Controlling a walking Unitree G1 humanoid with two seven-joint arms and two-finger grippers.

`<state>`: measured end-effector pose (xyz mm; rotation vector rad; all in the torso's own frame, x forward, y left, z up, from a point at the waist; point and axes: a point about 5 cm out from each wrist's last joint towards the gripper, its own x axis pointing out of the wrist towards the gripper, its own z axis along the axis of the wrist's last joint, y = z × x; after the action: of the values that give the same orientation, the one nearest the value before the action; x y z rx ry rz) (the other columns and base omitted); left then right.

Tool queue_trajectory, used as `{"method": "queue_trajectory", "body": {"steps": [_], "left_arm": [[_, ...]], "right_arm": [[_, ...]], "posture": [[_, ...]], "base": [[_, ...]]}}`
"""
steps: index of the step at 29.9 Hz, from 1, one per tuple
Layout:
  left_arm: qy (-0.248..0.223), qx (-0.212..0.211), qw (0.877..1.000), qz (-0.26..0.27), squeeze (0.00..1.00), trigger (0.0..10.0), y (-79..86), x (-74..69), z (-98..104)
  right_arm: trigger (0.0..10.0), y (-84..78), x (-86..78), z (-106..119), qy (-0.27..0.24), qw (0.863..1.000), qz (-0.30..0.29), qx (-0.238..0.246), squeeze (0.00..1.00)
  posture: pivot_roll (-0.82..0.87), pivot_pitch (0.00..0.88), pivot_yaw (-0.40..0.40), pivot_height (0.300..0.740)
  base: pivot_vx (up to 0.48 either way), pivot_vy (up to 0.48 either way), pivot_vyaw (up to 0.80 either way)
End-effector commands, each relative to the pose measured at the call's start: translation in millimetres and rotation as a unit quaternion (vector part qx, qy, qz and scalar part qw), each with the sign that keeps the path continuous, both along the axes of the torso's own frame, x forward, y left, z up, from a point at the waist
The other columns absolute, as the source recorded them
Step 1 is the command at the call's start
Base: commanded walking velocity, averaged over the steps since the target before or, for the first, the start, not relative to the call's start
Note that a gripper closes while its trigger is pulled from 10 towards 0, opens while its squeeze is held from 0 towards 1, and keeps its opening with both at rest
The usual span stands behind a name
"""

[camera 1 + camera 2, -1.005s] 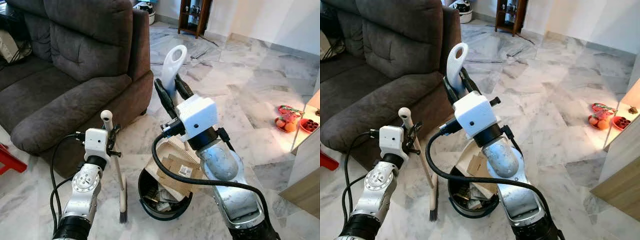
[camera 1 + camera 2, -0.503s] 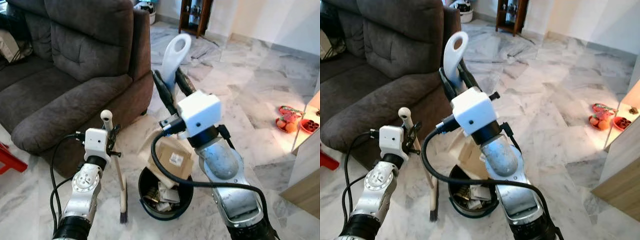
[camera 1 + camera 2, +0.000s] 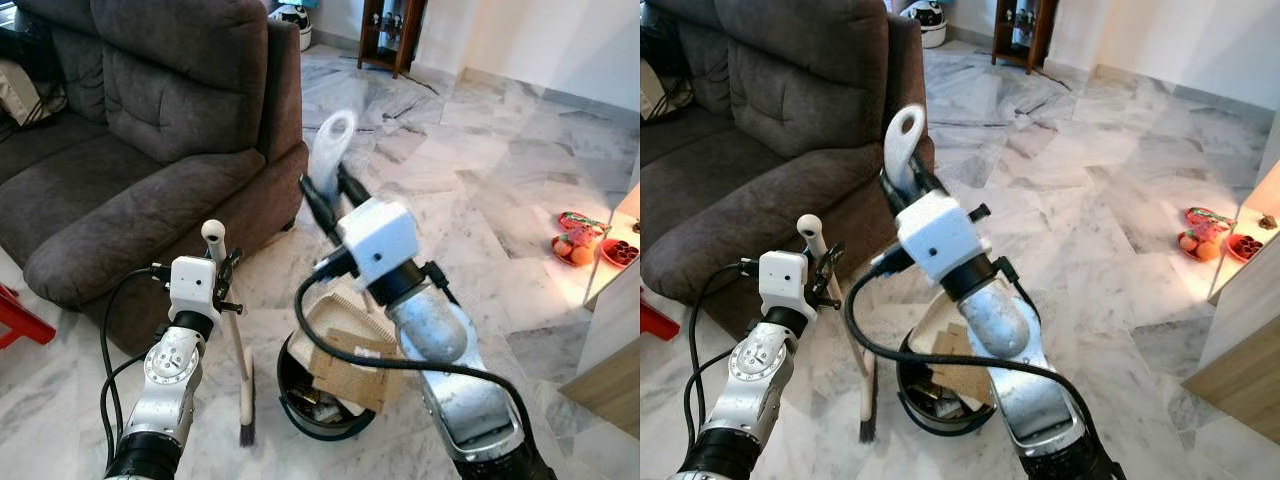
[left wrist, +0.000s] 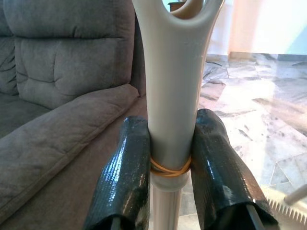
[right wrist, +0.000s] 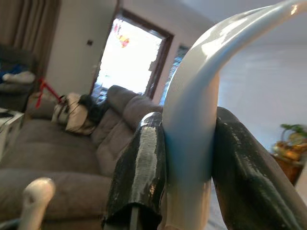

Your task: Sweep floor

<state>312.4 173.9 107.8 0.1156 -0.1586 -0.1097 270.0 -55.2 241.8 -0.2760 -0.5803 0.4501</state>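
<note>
Here, dustpan handle (image 5: 192,120) — pinched inside right gripper (image 5: 189,163).

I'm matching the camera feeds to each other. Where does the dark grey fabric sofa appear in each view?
Left eye view: dark grey fabric sofa at upper left, beyond the left gripper holding the plastic broom.
Right eye view: upper left.
Left wrist view: behind the black fingers.
Right wrist view: background, beyond the fingers.
Shared landmark: white looped dustpan handle in the right gripper.
</note>
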Motion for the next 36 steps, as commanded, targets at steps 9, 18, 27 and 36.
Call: {"method": "queue_trajectory", "body": {"steps": [9, 18, 27, 36], "left_arm": [[-0.025, 0.005, 1.000, -0.003, 0.00, 10.0, 0.5, 3.3, 10], [-0.027, 0.008, 1.000, -0.002, 0.00, 10.0, -0.1, 3.1, 11], [-0.031, 0.018, 0.999, -0.010, 0.00, 10.0, -2.9, 3.0, 11], [-0.031, 0.017, 0.999, -0.012, 0.00, 10.0, -4.2, 2.4, 11]], "right_arm": [[10.0, 3.6, -18.6, 34, -0.110, 0.993, 0.023, 0.033, 0.00], [10.0, -0.9, -20.4, 40, -0.147, 0.988, 0.004, 0.040, 0.00], [10.0, -21.9, -8.6, 46, -0.163, 0.982, -0.080, 0.057, 0.00], [10.0, -69.7, 26.6, 16, -0.105, 0.966, -0.237, 0.016, 0.00]], "posture": [[0.01, 0.072, 0.014, 0.740], [0.01, 0.070, 0.012, 0.740], [0.01, 0.061, 0.010, 0.740], [0.00, 0.063, 0.004, 0.740]], "base": [[0.000, 0.000, 0.00], [0.000, 0.000, 0.00], [0.000, 0.000, 0.00], [0.000, 0.000, 0.00]]}}
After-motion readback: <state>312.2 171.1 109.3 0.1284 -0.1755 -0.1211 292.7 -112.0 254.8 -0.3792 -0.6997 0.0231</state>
